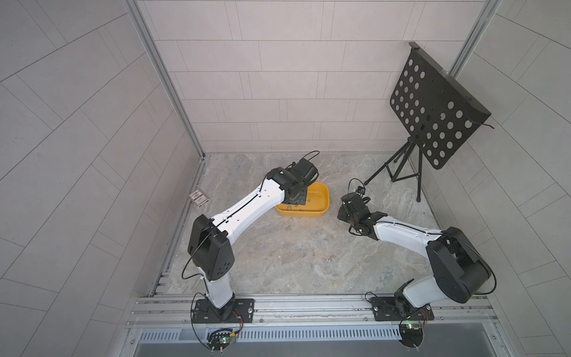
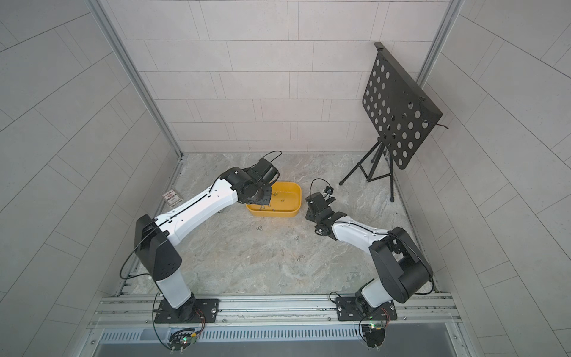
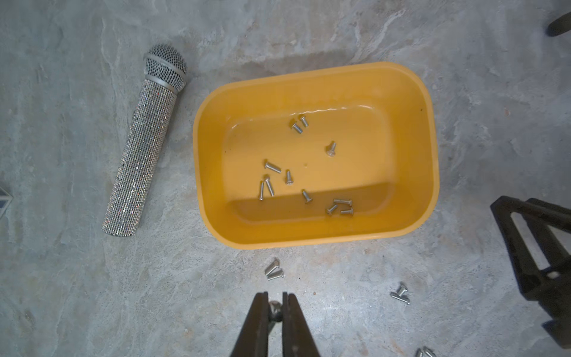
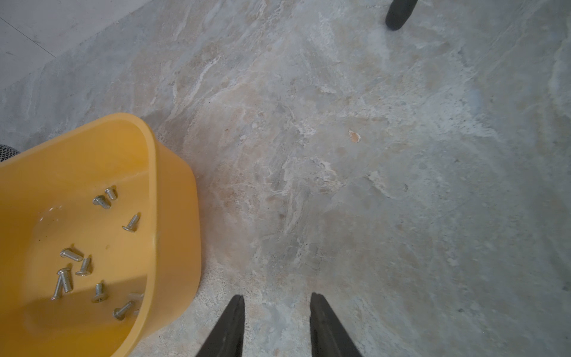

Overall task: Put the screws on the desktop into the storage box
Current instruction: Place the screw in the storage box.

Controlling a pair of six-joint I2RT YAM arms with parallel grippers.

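The yellow storage box [image 3: 309, 238] stands on the marble desktop [image 1: 278, 265] with several screws [image 3: 288, 177] lying inside. My left gripper [image 3: 275, 304] hangs high over the box's near side and is shut on one small screw [image 3: 274, 309]. Loose screws lie on the desktop in pairs in front of the box [image 3: 274, 269] [image 3: 400, 293] [image 1: 288, 228] [image 1: 326, 238] [image 1: 332, 257]. Just right of the box [image 4: 176, 216], my right gripper [image 4: 276, 299] is held low over bare desktop, open and with nothing in it.
A glittery microphone [image 3: 142, 154] lies left of the box, hidden under the left arm in both top views. A black music stand [image 1: 432, 108] on a tripod fills the back right corner. A small red-and-white card box [image 1: 198, 197] sits by the left wall.
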